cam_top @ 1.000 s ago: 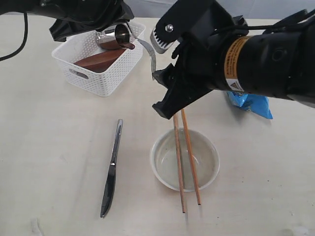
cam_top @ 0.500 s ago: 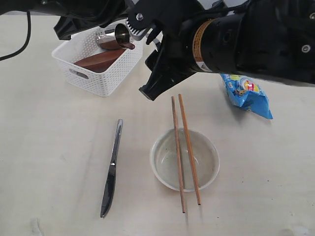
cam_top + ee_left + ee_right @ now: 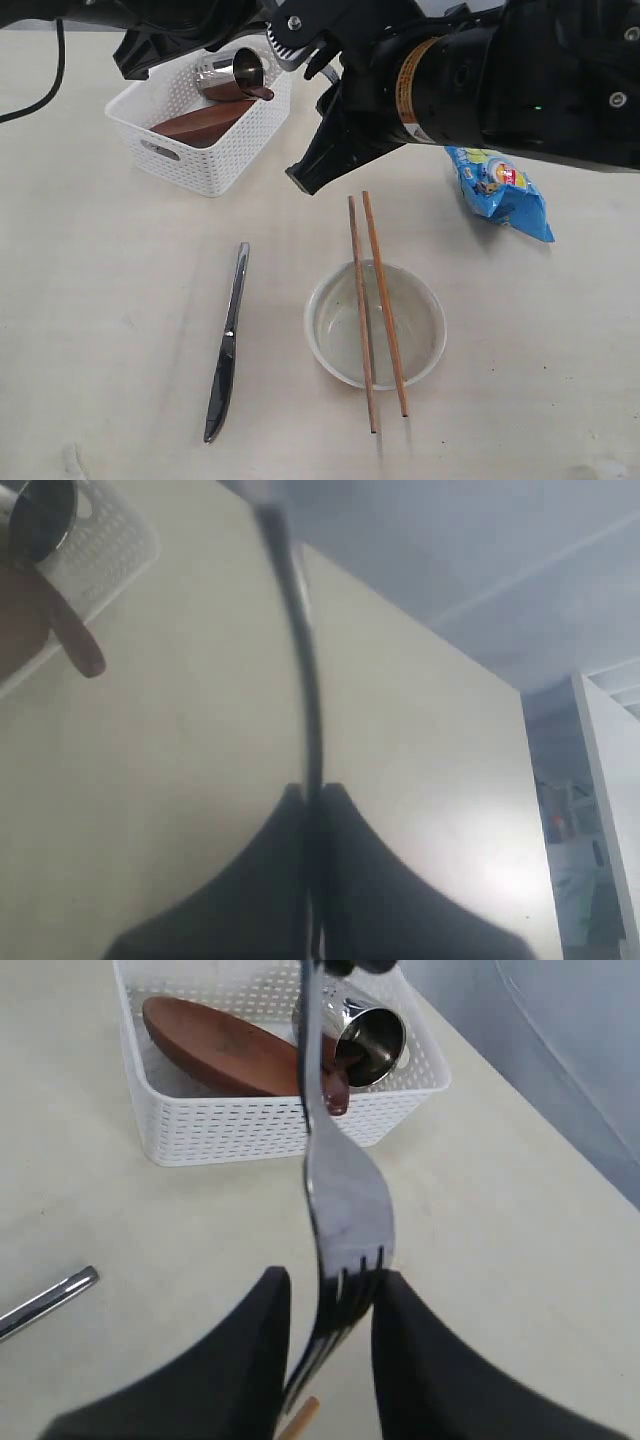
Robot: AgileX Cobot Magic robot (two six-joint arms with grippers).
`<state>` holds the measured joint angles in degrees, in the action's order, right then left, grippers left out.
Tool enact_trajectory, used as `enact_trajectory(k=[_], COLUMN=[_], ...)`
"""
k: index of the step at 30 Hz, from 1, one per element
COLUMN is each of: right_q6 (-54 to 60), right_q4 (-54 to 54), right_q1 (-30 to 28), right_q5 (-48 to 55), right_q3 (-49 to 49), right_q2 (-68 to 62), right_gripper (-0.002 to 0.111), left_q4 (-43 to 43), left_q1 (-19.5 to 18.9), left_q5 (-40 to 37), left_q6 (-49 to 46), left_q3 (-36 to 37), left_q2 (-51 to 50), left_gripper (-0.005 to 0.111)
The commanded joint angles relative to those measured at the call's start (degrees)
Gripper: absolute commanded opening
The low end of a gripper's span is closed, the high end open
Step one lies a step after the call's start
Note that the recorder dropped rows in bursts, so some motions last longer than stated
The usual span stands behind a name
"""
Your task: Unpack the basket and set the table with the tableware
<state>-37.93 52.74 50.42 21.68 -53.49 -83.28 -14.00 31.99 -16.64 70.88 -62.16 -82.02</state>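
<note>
Fork (image 3: 340, 1200) runs lengthwise from left gripper (image 3: 312, 815), clamped on its handle, to right gripper (image 3: 330, 1305) fingers flanking the tines (narrow gap; contact cannot be told).

Blue crinkly plastic snack bag (image 3: 505, 195) with a printed cartoon figure and red lettering, lying flat at the right of the exterior view, its long axis slanting toward the lower right; its upper end is hidden from sight. Background, left wrist view: pale grey-blue wall (image 3: 470, 550) and, beside it, a white shelf unit (image 3: 605, 780) holding blurred coloured items, too indistinct to identify.
</note>
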Motion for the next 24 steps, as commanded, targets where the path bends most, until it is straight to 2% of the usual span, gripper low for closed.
enact_trajectory(k=[1, 4, 6, 10, 12, 24], right_q6=[1.0, 1.0, 0.8, 0.2, 0.3, -2.5], right_q4=[1.1, 1.1, 1.1, 1.1, 1.1, 1.1], right_q1=[0.0, 0.0, 0.0, 0.0, 0.0, 0.0], right_q5=[-4.3, -4.0, -3.8, -3.7, -3.6, -1.7], right_q3=[-0.4, -0.4, -0.4, -0.4, -0.4, -0.4], right_q2=[0.1, 0.1, 0.1, 0.1, 0.1, 0.1], right_gripper=[-0.001, -0.001, -0.001, -0.001, -0.001, -0.001], left_q4=[-0.7, -0.7, -0.7, -0.7, -0.7, -0.7], left_q1=[-0.1, -0.1, -0.1, -0.1, -0.1, -0.1], left_q5=[0.8, 1.8, 2.0, 1.6, 1.7, 1.8], left_q6=[-0.6, -0.6, -0.6, -0.6, -0.6, -0.6], left_q3=[-0.1, -0.1, -0.1, -0.1, -0.1, -0.1], left_q2=[0.0, 0.0, 0.0, 0.0, 0.0, 0.0], left_gripper=[0.0, 0.003, 0.012, 0.042, 0.049, 0.05])
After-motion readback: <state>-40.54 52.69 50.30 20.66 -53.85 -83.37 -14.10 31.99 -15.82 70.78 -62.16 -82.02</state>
